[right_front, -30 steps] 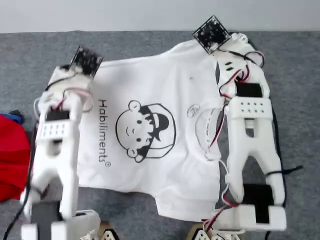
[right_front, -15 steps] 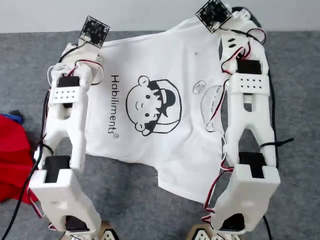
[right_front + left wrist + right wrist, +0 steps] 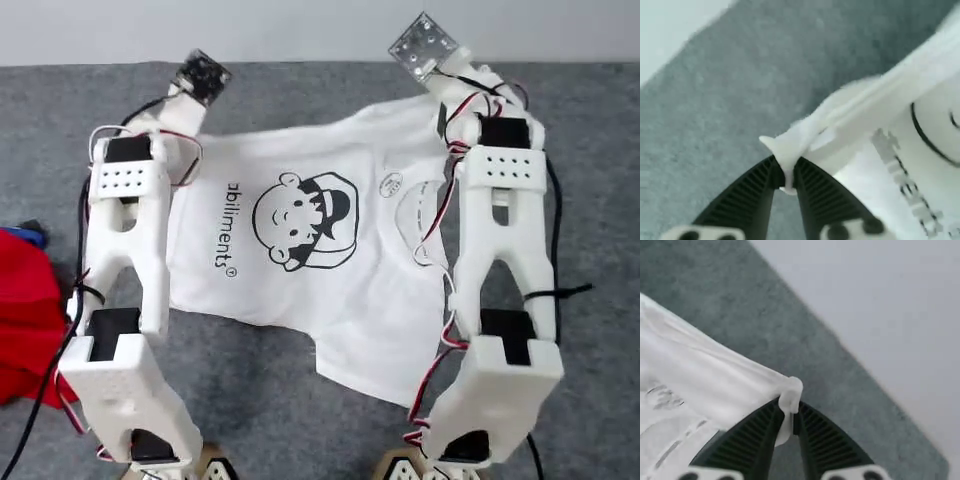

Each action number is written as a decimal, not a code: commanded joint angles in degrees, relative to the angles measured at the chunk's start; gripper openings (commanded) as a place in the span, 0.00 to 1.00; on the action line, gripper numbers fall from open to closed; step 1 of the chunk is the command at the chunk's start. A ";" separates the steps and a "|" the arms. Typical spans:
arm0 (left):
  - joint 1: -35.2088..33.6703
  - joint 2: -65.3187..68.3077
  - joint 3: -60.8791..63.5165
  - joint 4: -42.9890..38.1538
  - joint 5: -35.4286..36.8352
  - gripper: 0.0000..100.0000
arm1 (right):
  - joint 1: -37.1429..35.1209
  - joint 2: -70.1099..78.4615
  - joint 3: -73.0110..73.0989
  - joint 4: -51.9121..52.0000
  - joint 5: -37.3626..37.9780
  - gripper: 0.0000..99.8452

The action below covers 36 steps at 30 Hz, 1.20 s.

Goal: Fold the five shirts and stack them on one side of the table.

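Shirt: The white shirt lies print-up across the middle of the high view on the grey table. Its collar is turned toward the right of the frame, and one sleeve juts out at lower centre-right.
Left gripper: The left gripper is seen at the upper left of the high view. Its fingers are clenched on a small bunched corner of the shirt's far edge.
Right gripper: The right gripper is seen at the upper right, with its fingers pinched on a bunched tip of the same far edge.
Other cloth: A red garment lies at the left edge, apart from the white shirt.
Step judged: The far edge is held at both ends, probably so that it can be drawn straight and folded over.
Pace: Both corners are best carried level and at one speed, so that the cloth between them is held taut and no crease is dragged in.
Placement: The held edge is best laid parallel to the near edge before it is let go.
Risk: Very little cloth is pinched in either grip, so a jerk may pull a corner free.
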 commanded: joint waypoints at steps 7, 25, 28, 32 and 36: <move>-0.18 -0.88 -2.95 18.81 -11.25 0.01 | -0.22 -9.36 -4.22 21.67 0.88 0.01; -3.52 -0.44 -2.86 30.42 -20.57 0.01 | -2.59 -19.03 4.22 49.54 4.04 0.01; -4.04 -0.44 -2.86 33.05 -22.86 0.01 | -4.44 -24.75 12.84 49.45 4.04 0.01; -3.69 -0.35 -2.51 36.31 -23.21 0.01 | -5.76 -31.43 23.65 49.10 3.96 0.01; -3.60 -0.35 -0.75 36.57 -24.35 0.01 | -5.41 -35.82 32.62 45.41 3.87 0.01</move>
